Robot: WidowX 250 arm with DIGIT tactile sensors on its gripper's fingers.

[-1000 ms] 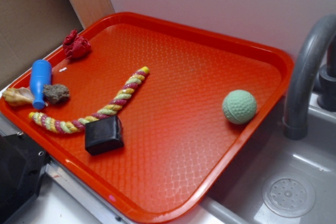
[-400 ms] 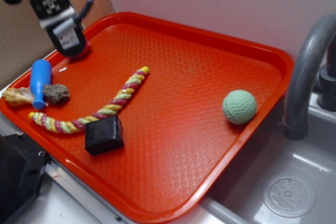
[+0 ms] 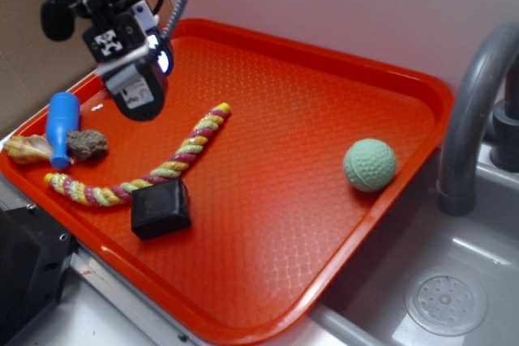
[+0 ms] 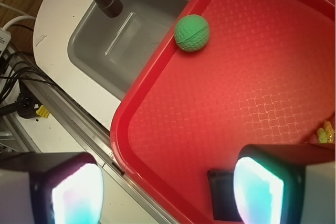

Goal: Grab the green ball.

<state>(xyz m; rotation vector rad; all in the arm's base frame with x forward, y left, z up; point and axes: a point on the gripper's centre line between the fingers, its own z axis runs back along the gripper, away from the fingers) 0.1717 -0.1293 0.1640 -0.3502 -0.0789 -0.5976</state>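
The green ball (image 3: 370, 164) is pale mint and dimpled. It rests on the red tray (image 3: 324, 62) close to the right rim, beside the sink. In the wrist view the green ball (image 4: 191, 33) shows near the top, by the tray's edge. My gripper (image 3: 138, 91) hangs above the tray's left part, far from the ball. Seen from the wrist, my gripper (image 4: 168, 195) is open, its two lit fingertips wide apart and nothing between them.
On the tray's left lie a blue bottle (image 3: 62, 126), a brown lump (image 3: 87, 144), a shell (image 3: 27, 149), a striped rope (image 3: 154, 164) and a black block (image 3: 160, 208). A grey faucet (image 3: 474, 119) and sink (image 3: 454, 281) stand right of the tray.
My gripper came into view at the upper left and has moved right and down over the tray, covering the red lump. The ball has not moved.
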